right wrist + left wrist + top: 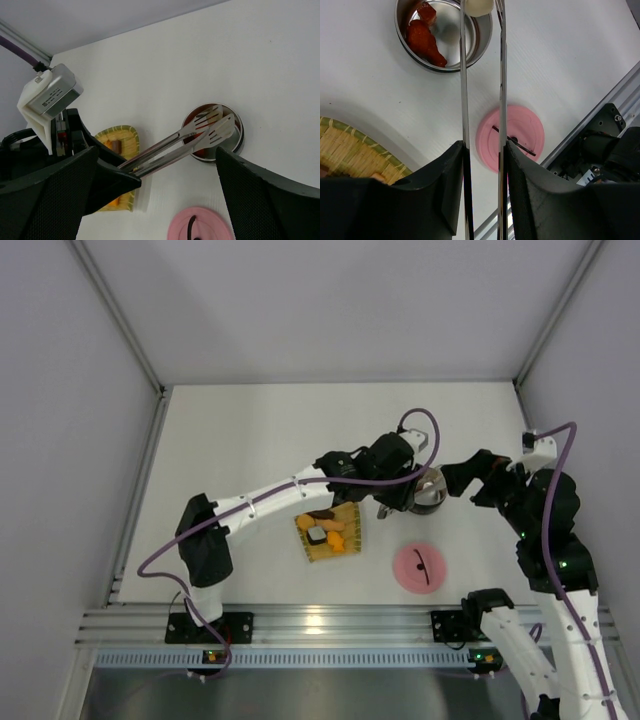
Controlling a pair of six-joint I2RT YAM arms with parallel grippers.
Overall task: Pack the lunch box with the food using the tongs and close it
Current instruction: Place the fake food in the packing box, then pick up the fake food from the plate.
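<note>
My left gripper [484,147] is partly open around the tongs [463,75], one finger pressing each arm. The tong tips hang over the lunch box [430,492], a steel pot [402,30], and hold nothing between them. Red food pieces [425,40] lie inside the pot. The right wrist view shows the slotted tong tips [212,127] above the pot [239,142]. My right gripper [452,480] stands open just right of the pot, nothing between its fingers. The pink lid [419,568] lies flat on the table, nearer the arm bases.
A yellow woven tray [345,515] with more food pieces [326,530] sits left of the pot, under the left forearm. The aluminium rail [330,620] runs along the near table edge. Grey walls close the table on three sides.
</note>
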